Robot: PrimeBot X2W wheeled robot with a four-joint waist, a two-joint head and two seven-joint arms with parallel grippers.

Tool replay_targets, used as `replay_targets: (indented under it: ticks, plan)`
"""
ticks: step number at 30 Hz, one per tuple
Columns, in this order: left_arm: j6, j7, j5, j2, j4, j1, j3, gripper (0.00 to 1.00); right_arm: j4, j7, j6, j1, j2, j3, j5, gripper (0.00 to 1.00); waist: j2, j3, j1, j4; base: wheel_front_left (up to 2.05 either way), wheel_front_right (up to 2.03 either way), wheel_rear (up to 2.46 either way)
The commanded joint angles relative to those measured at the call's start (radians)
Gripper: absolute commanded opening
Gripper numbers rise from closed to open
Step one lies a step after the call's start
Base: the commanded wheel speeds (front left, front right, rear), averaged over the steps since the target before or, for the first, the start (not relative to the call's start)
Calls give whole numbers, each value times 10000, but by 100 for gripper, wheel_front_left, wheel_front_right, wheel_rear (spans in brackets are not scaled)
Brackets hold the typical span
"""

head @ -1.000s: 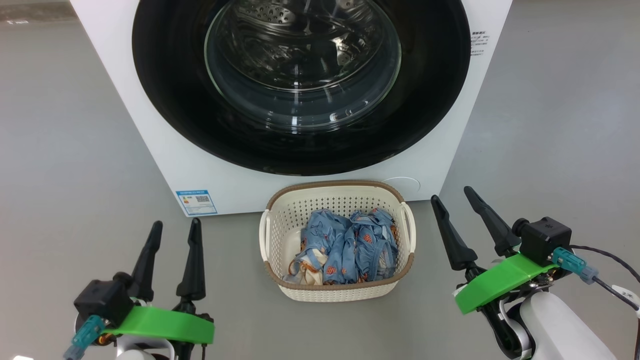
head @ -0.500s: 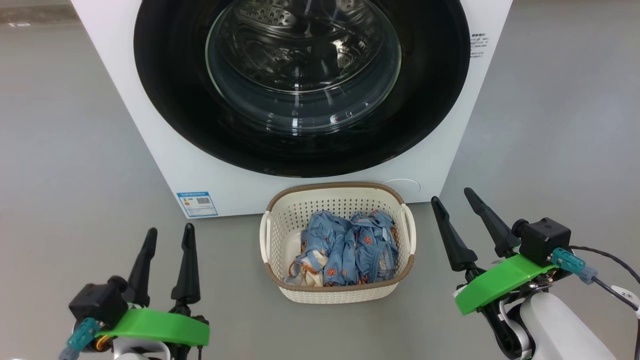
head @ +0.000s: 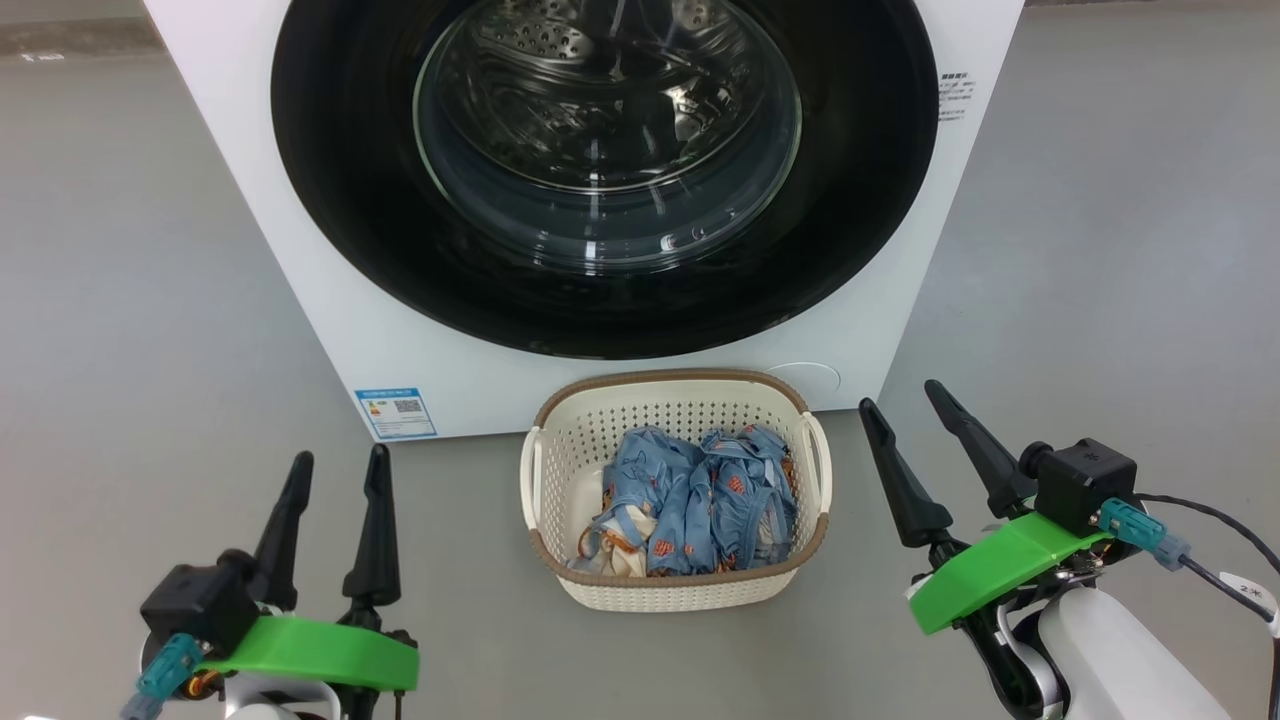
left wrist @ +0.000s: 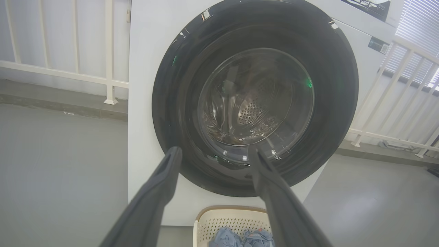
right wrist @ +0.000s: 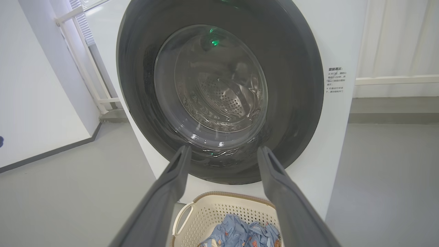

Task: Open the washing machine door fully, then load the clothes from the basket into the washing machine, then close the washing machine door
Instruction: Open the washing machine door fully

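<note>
1. Head view: left gripper (head: 339, 457) & right gripper (head: 899, 396) hang low either side of the basket (head: 672, 592). Fingers are spread wide on both, nothing held, nothing touched.
2. Task things: washing machine door (head: 340, 200) is shut, flush on the washing machine (head: 400, 360). Basket sits on the floor (head: 150, 300) just in front, under the door's lower edge, w/ the clothes (head: 690, 500) bunched inside.
3. Risk: no handle or recess is evident on the glossy black ring, so fingers could skid off, or tug at the hinge side & get nowhere. Can't tell which side swings.
4. Risk: basket is so near the front that an arm going for the door edge may nudge or tip it.
5. Risk: a door opened only partway gives a narrow gap, so fabric could snag or drop to the floor. Clothes look tangled; one pinch may drag up the lot.
6. Left wrist view: whole door circle plus a white railing (left wrist: 109, 51) behind. Head view cuts the door's top off.
7. Right wrist view: printed label (right wrist: 335, 80) on the front panel is far clearer than in head view.
8. Head view gives the full basket rim & both grippers together. Both wrist views crop the basket's near half.
</note>
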Motion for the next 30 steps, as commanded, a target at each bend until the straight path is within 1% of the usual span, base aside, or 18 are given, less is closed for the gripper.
replay_targets:
  ticks: [1,6,10,17,24,30]
  plan:
    - [-50,-65,121,157,-343,-296,297,100,-186,-124,58,-299,-61,190,42,100,0,-15,0,0,4,4,-7]
    - [-50,-65,227,139,-469,-226,379,100,-170,-124,58,-316,-82,210,67,100,0,-39,0,-6,27,27,-55]
    - [-50,-65,233,124,-454,-202,404,100,-157,-124,58,-342,-81,204,86,100,0,-34,0,-9,63,63,-126]
    - [-50,-65,230,115,-406,-214,442,100,-130,-124,58,-367,-73,189,104,100,0,-39,0,-18,105,105,-211]
    - [-50,-65,-37,145,-457,-218,357,100,-134,-124,58,-361,-51,187,113,100,0,-8,0,-48,115,115,-230]
    - [-50,-65,-95,204,-411,-238,331,100,-127,-124,58,-377,-52,151,125,100,0,20,-1,-89,74,74,-148]
